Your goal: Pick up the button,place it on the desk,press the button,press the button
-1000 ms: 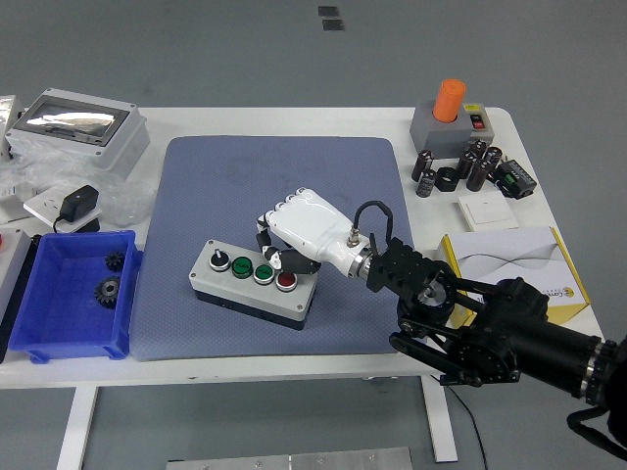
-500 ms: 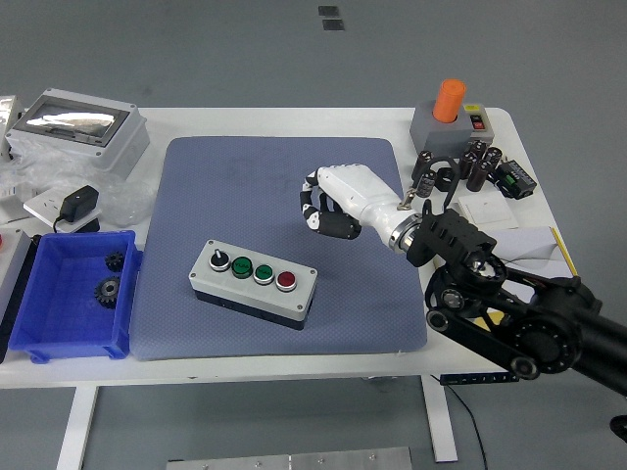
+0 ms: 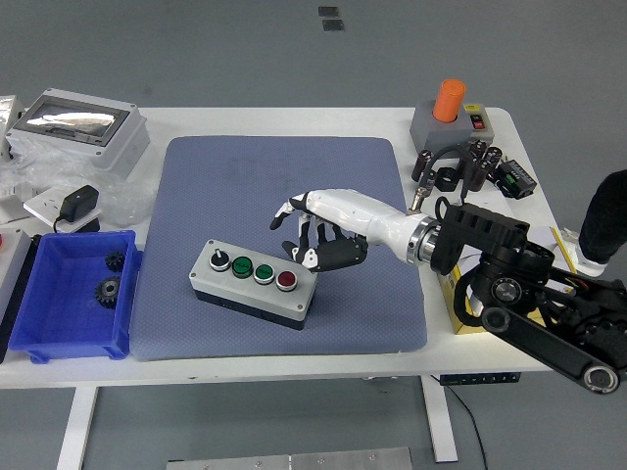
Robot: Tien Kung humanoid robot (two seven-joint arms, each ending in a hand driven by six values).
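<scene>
Right hand (image 3: 318,233) fingers partly curled, empty, hovering just above-right of button box (image 3: 253,281)

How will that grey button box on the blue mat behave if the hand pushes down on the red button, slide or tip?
The button box looks wide, low and flat-based, so tipping seems unlikely. The textured blue mat probably grips it against sliding. The red button sits near the box's right end, so an off-centre press might rock it slightly. The right hand hovers partly curled just above.

White worktop (image 3: 294,122) on white legs (image 3: 76,426), grey-blue mat (image 3: 235,176) over its middle. Grey floor (image 3: 196,49) all round, two small dark plates (image 3: 329,18) set in it. Even lighting.
</scene>
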